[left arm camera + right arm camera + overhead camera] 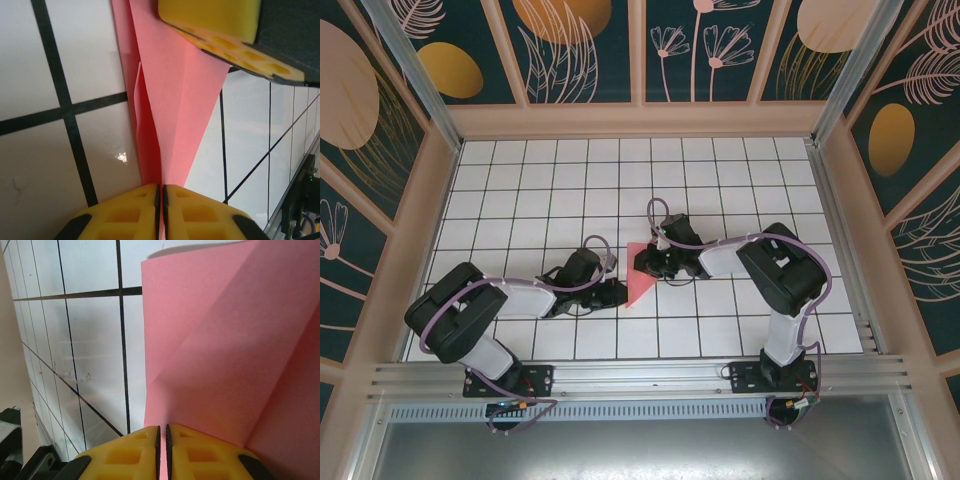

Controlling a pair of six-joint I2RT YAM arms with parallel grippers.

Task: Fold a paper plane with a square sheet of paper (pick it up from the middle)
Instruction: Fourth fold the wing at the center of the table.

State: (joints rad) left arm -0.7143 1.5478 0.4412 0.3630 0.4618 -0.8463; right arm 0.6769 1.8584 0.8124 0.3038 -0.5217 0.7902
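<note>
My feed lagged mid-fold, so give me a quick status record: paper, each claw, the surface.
paper: salmon-pink, creased into a layered triangular shape, not yet a slim dart
left claw: shut, pinching one end of the paper
right claw: shut, pinching the paper at the end opposite the left claw
position: paper spans the gap between both claws, near mid-table
surface: white gridded table

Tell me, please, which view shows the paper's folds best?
The left wrist view: the paper rises from the shut left claw with its layered flaps and centre crease clear. The right wrist view shows a broad close surface with one diagonal crease; the top view, a small pink triangle.
</note>
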